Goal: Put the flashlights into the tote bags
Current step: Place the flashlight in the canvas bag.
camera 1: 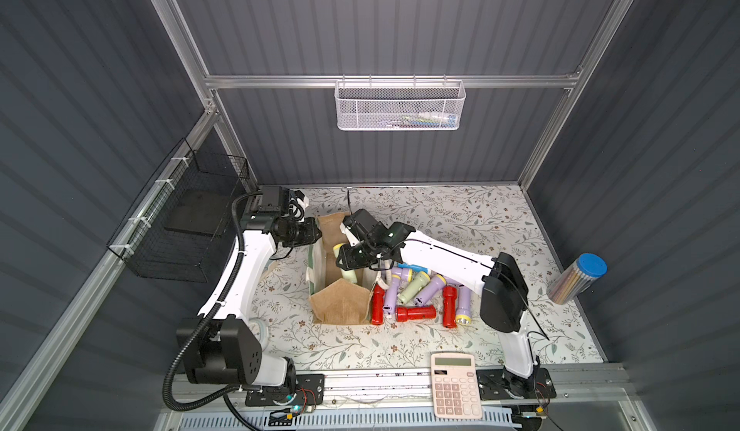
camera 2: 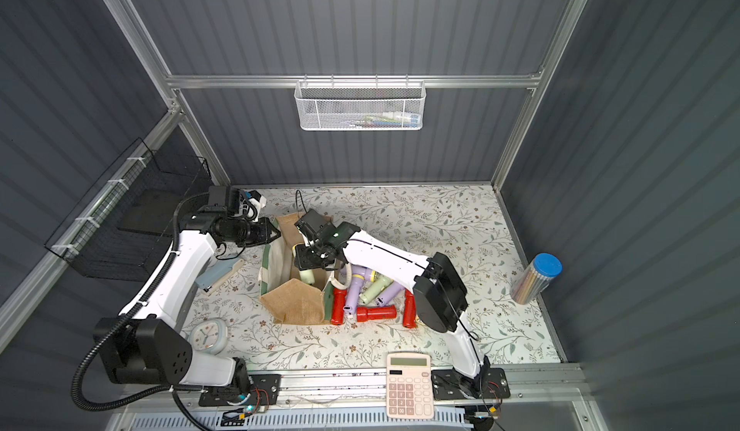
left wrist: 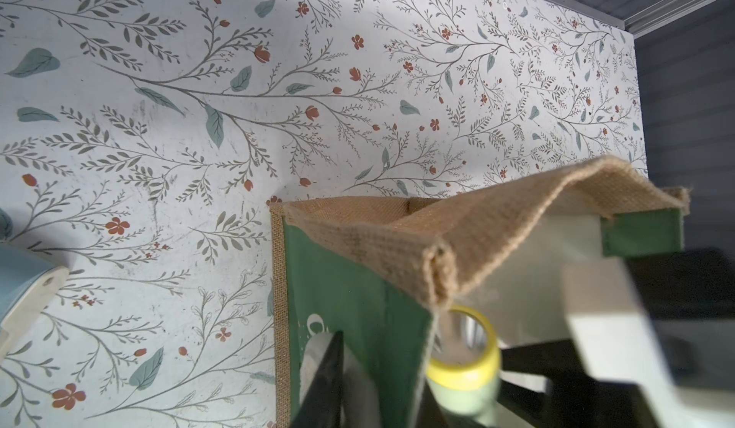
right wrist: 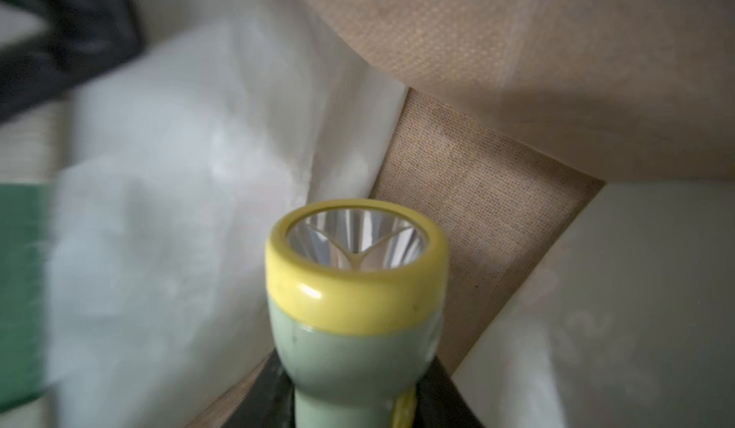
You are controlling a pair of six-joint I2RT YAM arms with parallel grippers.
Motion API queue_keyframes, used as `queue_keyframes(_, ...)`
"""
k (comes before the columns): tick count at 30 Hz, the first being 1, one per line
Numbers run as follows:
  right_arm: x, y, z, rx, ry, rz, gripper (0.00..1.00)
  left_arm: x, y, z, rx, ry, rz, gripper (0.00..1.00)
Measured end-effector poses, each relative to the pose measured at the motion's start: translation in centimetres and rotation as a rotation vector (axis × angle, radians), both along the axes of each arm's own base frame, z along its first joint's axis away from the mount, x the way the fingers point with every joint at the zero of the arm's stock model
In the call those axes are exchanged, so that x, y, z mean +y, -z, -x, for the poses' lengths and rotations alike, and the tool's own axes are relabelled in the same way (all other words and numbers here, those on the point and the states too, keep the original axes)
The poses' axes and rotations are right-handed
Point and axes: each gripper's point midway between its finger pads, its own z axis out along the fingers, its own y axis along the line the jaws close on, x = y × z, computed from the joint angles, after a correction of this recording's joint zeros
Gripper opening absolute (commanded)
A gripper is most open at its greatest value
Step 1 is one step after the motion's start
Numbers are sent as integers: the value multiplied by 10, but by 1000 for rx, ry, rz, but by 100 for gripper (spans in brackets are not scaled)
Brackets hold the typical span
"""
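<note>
The right tool (camera 1: 347,258) is clamped on a green torch (right wrist: 356,287). The torch points tail first into the open mouth of the bag (camera 1: 340,301), so letting go should drop it inside, beside a second torch (camera 1: 350,276) lying on the bag's floor. The left tool (camera 1: 316,233) straddles the bag's far-left rim, probably to hold the floppy mouth spread. Whether it has pinched the jute I cannot tell. The pile (camera 1: 416,313) of remaining torches lies on the worktop (camera 1: 440,216) against the bag's right side, a short carry away.
</note>
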Motion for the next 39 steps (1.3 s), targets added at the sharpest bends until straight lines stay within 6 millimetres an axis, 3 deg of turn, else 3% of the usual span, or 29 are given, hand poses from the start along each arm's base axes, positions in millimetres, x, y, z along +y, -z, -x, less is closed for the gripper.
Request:
queue_keyframes(9, 1, 61, -8, 52, -9, 157, 19, -1, 0, 0, -1, 2, 9, 21)
queue_keyframes(15, -2, 85, -6, 88, -17, 207, 24, -1, 2, 0, 2, 2, 8, 20)
queue_keyframes(26, 0, 101, -8, 185, -37, 170, 36, -1, 4, -1, 1, 2, 8, 21)
queue_keyframes(29, 1, 102, -7, 208, -45, 155, 43, -1, 4, -1, 0, 2, 8, 21)
queue_keyframes(31, 1, 101, -6, 218, -48, 147, 53, -1, 4, -1, 0, 2, 8, 21)
queue_keyframes(39, 6, 95, -3, 277, -74, 87, 63, -1, 4, -1, 0, 1, 7, 21)
